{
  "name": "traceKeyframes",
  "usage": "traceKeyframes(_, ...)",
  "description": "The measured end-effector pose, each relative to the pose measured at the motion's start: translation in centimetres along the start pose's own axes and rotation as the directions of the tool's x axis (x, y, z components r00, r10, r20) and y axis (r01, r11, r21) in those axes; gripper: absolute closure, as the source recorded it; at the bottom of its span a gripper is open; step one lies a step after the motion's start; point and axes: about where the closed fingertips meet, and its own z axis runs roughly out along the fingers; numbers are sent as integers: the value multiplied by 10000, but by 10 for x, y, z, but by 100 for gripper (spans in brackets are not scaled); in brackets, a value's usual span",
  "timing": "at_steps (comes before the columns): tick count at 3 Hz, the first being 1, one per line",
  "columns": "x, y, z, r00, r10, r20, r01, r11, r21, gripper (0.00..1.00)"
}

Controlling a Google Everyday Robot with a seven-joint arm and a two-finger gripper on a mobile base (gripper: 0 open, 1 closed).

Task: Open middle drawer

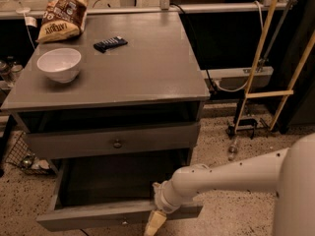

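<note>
The middle drawer (98,215) of the grey cabinet is pulled out towards me, and its dark inside (113,178) shows. Its flat grey front runs along the bottom of the view. My gripper (155,222) is at the end of the white arm (221,173), which reaches in from the right. The gripper sits at the drawer front's top edge, right of centre, with its cream tip hanging down in front of it. The drawer's knob is hard to make out. The drawer above (117,143), with a round knob, is shut. The lowest drawer is hidden.
On the cabinet top (147,68) are a white bowl (59,64), a chip bag (61,18) and a dark bar (110,44). Yellow poles (261,48) and cables stand to the right. A wire basket (22,156) lies on the speckled floor at the left.
</note>
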Motion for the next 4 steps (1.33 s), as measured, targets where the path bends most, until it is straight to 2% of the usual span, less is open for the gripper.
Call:
traceKeyframes(1, -4, -3, -32, 9995, -318, 39, 315, 9976, 618, 0)
traceKeyframes(2, 6, -15, -101, 9992, -394, 1, 387, 9833, 1776, 0)
traceKeyframes(3, 23, -32, -151, 9998, -178, -3, 173, 9703, 2412, 0)
traceKeyframes(4, 23, -32, -151, 9998, -178, -3, 173, 9703, 2411, 0)
